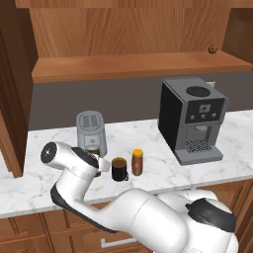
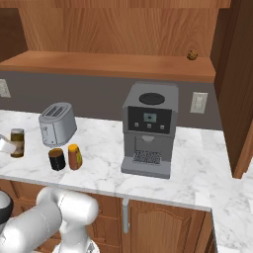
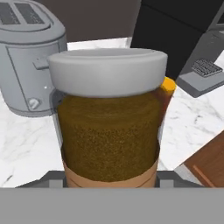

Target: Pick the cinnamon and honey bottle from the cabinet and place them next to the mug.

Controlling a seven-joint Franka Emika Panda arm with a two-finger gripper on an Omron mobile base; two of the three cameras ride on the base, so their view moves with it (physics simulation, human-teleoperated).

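Hand (image 1: pixel 99 165) closed around cinnamon (image 2: pixel 17 142), held upright just left of mug (image 1: pixel 119 169); honey bottle (image 1: pixel 137 162) already at mug's right, apparently for placement alongside.

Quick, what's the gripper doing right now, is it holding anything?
Gripper: shut on the cinnamon, low over the counter beside the mug.

The robot arm (image 1: pixel 133 212) is made of smooth, glossy white rounded segments. Between the segments there are dark grey, almost black joint rings. One segment ends in a round dark cap (image 1: pixel 48 152) with a small white centre. The surface looks plain, without markings.
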